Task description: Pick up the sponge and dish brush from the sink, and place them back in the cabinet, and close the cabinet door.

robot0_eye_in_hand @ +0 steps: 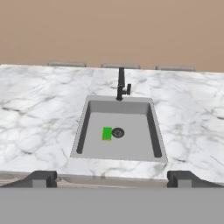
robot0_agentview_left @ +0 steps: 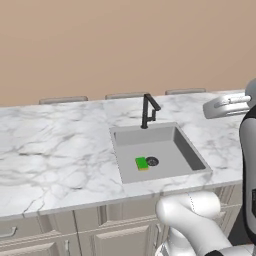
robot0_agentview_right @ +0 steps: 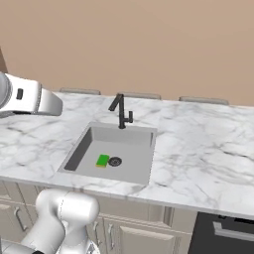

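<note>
- The sponge (robot0_agentview_left: 142, 163) lies flat on the sink (robot0_agentview_left: 187, 150) floor, just beside the drain (robot0_agentview_left: 152, 161).
- The faucet (robot0_agentview_left: 148, 111) stands at the sink's back rim.
- Marble counter (robot0_agentview_left: 55, 150) surrounds the sink.
- The gripper (robot0_eye_in_hand: 112, 179) hangs well above the sink, jaws wide apart, holding nothing.

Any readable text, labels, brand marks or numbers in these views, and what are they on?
None. The sponge, sink, faucet and marble counter carry no lettering or signs. The open gripper shows no marking either.
</note>
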Available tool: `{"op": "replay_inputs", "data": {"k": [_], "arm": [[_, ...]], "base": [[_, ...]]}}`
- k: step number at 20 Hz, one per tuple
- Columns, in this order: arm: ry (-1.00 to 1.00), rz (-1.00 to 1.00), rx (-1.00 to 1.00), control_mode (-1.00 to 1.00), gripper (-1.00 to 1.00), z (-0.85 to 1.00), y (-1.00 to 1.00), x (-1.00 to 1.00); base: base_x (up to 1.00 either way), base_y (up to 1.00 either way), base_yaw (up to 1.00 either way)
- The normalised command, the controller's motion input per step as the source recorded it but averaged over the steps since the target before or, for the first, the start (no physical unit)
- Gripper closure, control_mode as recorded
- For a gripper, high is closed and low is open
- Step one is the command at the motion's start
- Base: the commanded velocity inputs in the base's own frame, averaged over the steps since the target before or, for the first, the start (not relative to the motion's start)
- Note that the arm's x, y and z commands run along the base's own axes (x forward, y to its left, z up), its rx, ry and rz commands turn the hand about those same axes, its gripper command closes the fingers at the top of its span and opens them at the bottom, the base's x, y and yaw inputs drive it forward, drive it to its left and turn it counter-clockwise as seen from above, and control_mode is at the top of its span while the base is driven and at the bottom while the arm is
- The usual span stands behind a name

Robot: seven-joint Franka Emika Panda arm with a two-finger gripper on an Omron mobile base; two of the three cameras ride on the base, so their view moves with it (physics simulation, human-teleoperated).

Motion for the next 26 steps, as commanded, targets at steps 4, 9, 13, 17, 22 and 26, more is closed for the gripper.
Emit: {"op": "replay_inputs", "data": {"k": [4,9,13,17,22,26], "arm": [[0.00,0.00,0.00,1.00,-1.00,0.00,0.00,0.00],[0.00,0.00,0.00,1.00,-1.00,0.00,0.00,0.00],[0.00,0.00,0.00,1.00,-1.00,0.00,0.00,0.00],[0.00,0.00,0.00,1.00,-1.00,0.00,0.00,0.00],[0.00,0.00,0.00,1.00,-1.00,0.00,0.00,0.00],[0.00,0.00,0.00,1.00,-1.00,0.00,0.00,0.00]], "base": [[0.21,0.02,0.01],[0.36,0.01,0.00],[0.44,0.00,0.00],[0.39,0.01,0.00],[0.17,0.00,-0.03],[0.06,0.01,-0.10]]}}
